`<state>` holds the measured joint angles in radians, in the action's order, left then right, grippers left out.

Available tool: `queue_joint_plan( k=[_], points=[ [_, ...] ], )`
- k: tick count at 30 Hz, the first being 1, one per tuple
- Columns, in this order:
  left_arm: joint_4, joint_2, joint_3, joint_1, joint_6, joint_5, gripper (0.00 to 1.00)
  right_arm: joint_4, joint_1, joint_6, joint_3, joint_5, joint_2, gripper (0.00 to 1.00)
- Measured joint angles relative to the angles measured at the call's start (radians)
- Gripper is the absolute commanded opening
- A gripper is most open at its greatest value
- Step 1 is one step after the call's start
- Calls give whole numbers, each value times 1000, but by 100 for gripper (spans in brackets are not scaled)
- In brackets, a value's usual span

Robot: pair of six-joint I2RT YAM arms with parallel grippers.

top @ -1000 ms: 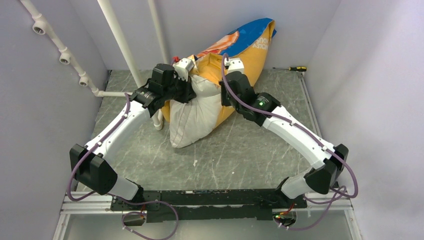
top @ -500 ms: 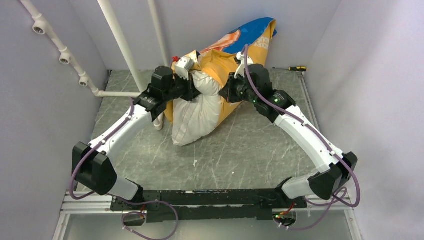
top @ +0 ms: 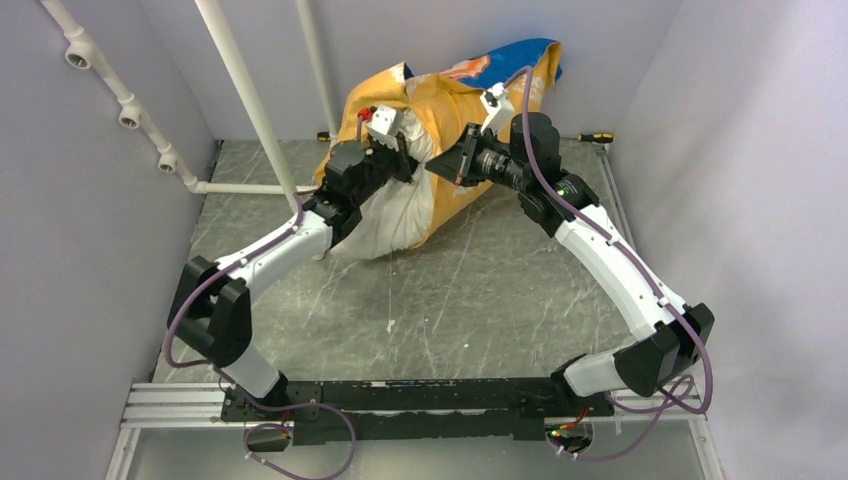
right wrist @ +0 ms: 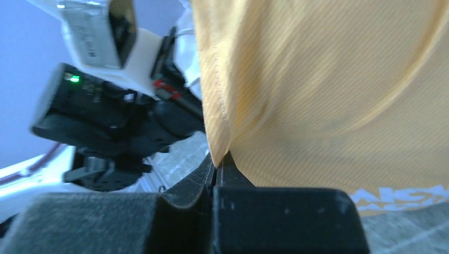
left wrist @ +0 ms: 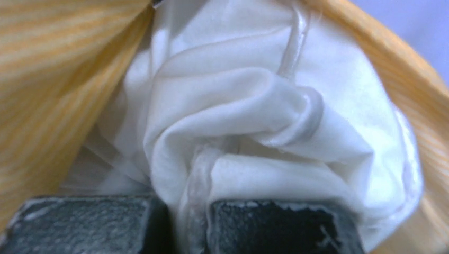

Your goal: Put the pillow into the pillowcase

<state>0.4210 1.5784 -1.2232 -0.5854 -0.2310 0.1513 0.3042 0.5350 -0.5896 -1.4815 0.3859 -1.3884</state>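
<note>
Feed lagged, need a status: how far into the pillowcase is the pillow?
Done: pillow top sits inside the yellow pillowcase. In hand: left gripper pinches pillow fabric, right gripper pinches the pillowcase hem. To do: cover the white lower end resting on the table.

The white pillow (top: 392, 218) is leaning partly inside the yellow-orange pillowcase (top: 447, 105) at the counter's (top: 480, 300) 12 o'clock end, its crumpled lower end sticking out toward 7 o'clock.

Robot lab booth — blank walls (top: 90, 250), aluminium rail (top: 170, 410), screwdriver (top: 592, 138).
</note>
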Motion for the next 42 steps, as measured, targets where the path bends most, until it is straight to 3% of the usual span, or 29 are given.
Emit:
queue_joint_plan(
  k=[10,19,24,30,37,42],
  points=[
    [210,194,-165,-12,108,-102,0,-225,-26,-164,0,169,-38,0],
    [338,299,-201,-104,165,-105,0,-237,-82,-234,5,281,-38,0],
    [333,246,-101,-161,145,-127,0,-123,-153,-255,12,384,-5,0],
    [172,83,2,-223,110,-176,0,-68,-203,-304,-32,541,5,0],
    [137,-100,86,-307,111,-203,0,-336,-242,-499,-129,673,-46,0],
    [121,-126,97,-338,116,-219,0,-463,-250,-593,-150,774,-115,0]
  ],
)
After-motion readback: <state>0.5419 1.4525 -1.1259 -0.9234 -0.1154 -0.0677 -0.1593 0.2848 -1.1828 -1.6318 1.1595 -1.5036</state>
